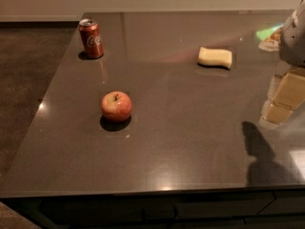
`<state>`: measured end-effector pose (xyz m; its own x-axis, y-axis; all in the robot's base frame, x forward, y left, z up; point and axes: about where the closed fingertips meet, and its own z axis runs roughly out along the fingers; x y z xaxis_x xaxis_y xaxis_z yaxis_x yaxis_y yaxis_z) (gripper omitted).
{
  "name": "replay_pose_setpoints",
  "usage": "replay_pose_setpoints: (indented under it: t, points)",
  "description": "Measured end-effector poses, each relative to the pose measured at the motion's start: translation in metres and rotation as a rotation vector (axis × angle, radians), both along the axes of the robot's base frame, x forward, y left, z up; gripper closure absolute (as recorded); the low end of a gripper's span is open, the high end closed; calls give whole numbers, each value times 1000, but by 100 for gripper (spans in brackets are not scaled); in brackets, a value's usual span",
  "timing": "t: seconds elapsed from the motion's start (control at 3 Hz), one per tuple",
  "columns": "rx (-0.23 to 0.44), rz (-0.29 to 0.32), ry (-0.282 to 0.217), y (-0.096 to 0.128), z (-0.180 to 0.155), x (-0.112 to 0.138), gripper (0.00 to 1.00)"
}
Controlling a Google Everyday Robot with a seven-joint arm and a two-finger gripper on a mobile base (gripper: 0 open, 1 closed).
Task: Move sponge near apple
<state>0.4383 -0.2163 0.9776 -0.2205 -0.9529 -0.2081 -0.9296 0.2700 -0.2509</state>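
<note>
The pale yellow sponge (215, 57) lies flat on the dark table (190, 137), towards the back right. The red apple (116, 106) with yellowish patches and a short stem stands left of centre, well apart from the sponge. My gripper (284, 99) hangs at the right edge of the view, above the table, to the right of and nearer than the sponge. Its pale yellow blocky fingers (290, 90) hold nothing.
A red soda can (91, 38) stands upright at the table's back left corner. One finger of my gripper shows at the far right, partly behind the arm. The table's left edge drops to a dark carpeted floor.
</note>
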Motion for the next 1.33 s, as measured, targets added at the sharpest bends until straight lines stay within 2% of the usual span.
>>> replay_pose_setpoints:
  t: [0.33, 0.67, 1.0, 1.33]
  points:
    - [-9, -2, -4, 1, 1, 3, 0]
    - [-3, -22, -16, -3, -7, 37, 0]
    - [21, -85, -34, -12, -26, 101, 0]
    - [62, -188, -44, -33, -48, 164, 0]
